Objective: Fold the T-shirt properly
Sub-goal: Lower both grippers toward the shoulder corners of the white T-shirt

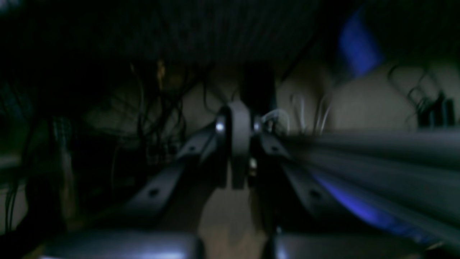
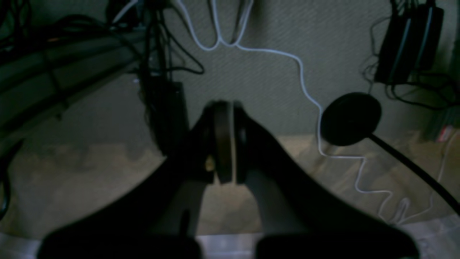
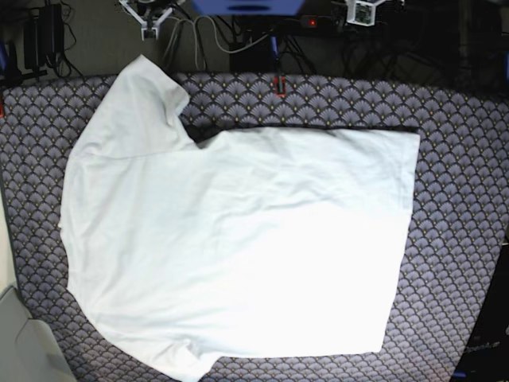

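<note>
The white T-shirt (image 3: 238,247) lies spread flat on the patterned table cover, its hem to the right and its neck end to the left. One sleeve (image 3: 147,99) points to the far left corner and the other (image 3: 179,362) reaches the near edge. Both grippers just show at the top edge of the base view. In the dim, blurred left wrist view my left gripper (image 1: 239,144) is shut with nothing in it, aimed at dark clutter away from the shirt. My right gripper (image 2: 224,140) is also shut and empty, facing a floor with cables.
A purple scallop-patterned cover (image 3: 461,159) shows around the shirt. Cables and small devices (image 3: 238,32) line the back edge. The right wrist view shows a white cable (image 2: 305,90), a black round stand base (image 2: 350,118) and a black adapter (image 2: 408,43). Grey bars (image 1: 377,162) run beside the left gripper.
</note>
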Motion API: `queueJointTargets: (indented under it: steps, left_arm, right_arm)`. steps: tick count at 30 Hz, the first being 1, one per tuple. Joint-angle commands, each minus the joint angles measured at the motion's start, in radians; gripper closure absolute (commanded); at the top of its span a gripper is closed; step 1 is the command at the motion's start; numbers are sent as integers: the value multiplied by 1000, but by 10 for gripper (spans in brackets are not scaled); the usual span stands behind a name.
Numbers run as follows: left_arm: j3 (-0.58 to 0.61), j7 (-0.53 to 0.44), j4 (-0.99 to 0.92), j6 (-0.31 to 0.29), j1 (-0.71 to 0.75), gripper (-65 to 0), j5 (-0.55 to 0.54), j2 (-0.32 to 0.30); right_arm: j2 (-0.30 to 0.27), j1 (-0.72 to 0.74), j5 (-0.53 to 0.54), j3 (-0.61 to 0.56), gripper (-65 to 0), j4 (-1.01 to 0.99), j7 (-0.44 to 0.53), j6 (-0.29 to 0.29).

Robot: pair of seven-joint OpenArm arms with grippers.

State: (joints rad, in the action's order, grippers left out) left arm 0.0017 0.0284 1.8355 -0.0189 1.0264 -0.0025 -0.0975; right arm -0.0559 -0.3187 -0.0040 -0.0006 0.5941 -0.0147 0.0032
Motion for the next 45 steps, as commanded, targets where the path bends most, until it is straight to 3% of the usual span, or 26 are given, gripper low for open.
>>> queueJointTargets:
  steps: [1,5,10,13,23,32,38,45]
  left_arm:
    - [-2,-29,60,7,32,-5,2,-1]
    - [-9,-29,161,9,56,-27,2,-1]
    - [-58,-29,168,7,29,-218,2,2]
    - [-79,-32,168,7,4,-268,2,2]
    - [-144,-35,172,1,-59,-275,0,5]
    - [-144,-31,172,1,-79,-276,0,2]
    - [-144,-29,172,1,-79,-276,0,2]
    - [-144,-29,172,1,-79,-276,0,2]
  right_arm:
    - [-2,-6,-3,1,-19,5,6,5]
    - [-15,-17,-1,3,-19,51,5,5]
    - [-22,-121,-1,7,-23,252,-29,7]
    - [-23,-199,-1,9,-23,438,-69,7]
    - [-37,-348,2,11,-40,955,-308,7]
    - [-37,-445,2,11,-123,1297,-325,8]
    - [-34,-471,0,38,-132,1357,-327,8]
    - [-37,-469,-1,136,-132,1360,-393,10]
